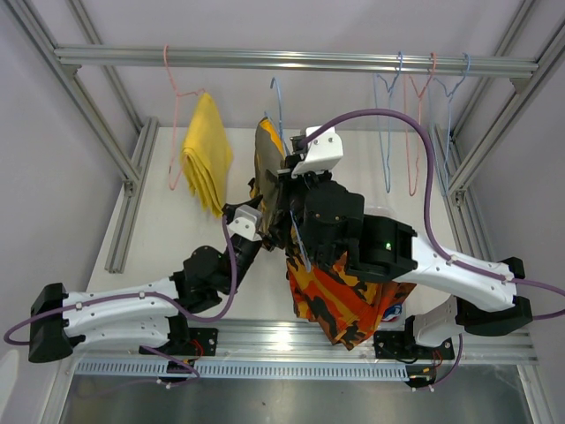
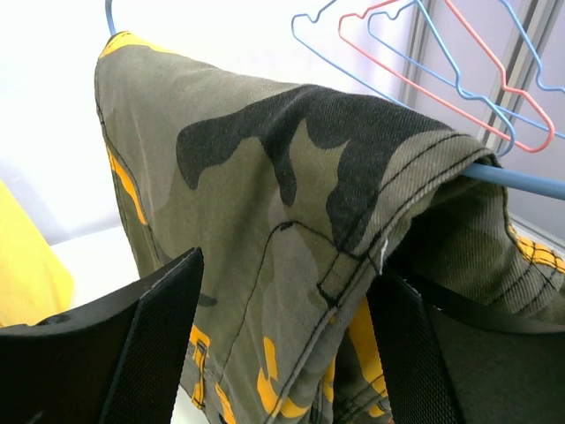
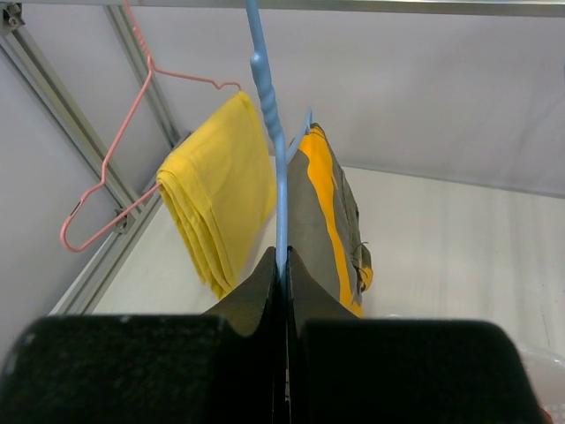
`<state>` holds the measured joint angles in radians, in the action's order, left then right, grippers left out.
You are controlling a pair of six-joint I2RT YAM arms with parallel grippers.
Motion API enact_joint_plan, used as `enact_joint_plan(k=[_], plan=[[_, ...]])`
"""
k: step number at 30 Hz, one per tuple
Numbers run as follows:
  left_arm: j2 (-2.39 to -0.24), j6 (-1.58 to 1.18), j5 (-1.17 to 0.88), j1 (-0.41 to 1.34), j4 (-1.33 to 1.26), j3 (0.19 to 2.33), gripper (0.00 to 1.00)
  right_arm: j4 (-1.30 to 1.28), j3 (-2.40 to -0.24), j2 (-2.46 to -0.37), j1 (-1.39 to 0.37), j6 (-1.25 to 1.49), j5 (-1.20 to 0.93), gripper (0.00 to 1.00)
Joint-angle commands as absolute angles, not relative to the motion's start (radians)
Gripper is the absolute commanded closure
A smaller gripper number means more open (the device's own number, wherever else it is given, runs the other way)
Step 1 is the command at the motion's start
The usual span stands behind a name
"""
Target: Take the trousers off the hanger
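Your right hand (image 3: 282,261) has its fingers pressed together on the neck of the blue hanger (image 3: 265,88), pinching it just below the twisted part of the hook. That hanger is off the metal rail (image 1: 291,60) above the far edge of the tabletop (image 1: 168,230), held up by your right hand.

The olive camouflage trousers (image 2: 265,177) are folded over the hanger's bar. Their outer side is olive and black, and orange-yellow patches show on the inner folds.

Your left hand (image 2: 291,269) is spread wide, one finger on each side of the hanging olive cloth. You cannot tell from the wrist view whether the pads touch the fabric.

Towards the far left corner, the yellow trousers (image 1: 207,155) hang folded on a pink hanger (image 1: 172,88) on the rail, close beside the olive pair but apart from it.

The orange camouflage cloth is part of the olive trousers, hanging down from the blue hanger, right of centre, partly under your right arm.

Three empty hangers (image 1: 410,115), two blue and one red, hang on the rail near the far right corner.
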<state>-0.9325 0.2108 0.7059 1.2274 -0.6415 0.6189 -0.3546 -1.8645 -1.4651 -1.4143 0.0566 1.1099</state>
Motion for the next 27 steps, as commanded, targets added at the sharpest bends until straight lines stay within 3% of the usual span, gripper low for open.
enact_joint_plan(k=[1, 15, 27], plan=[[-0.936, 0.232, 0.722, 1.219, -0.681, 0.624, 0.24, -0.215, -1.893, -1.399, -1.428, 0.075, 1.115, 1.00], [-0.836, 0.233, 0.696, 1.220, -0.666, 0.607, 0.25, -0.190, -1.858, -1.387, -1.427, 0.052, 1.138, 1.00], [-0.879, 0.236, 0.710, 1.219, -0.698, 0.620, 0.25, -0.190, -1.838, -1.378, -1.427, 0.071, 1.126, 1.00]])
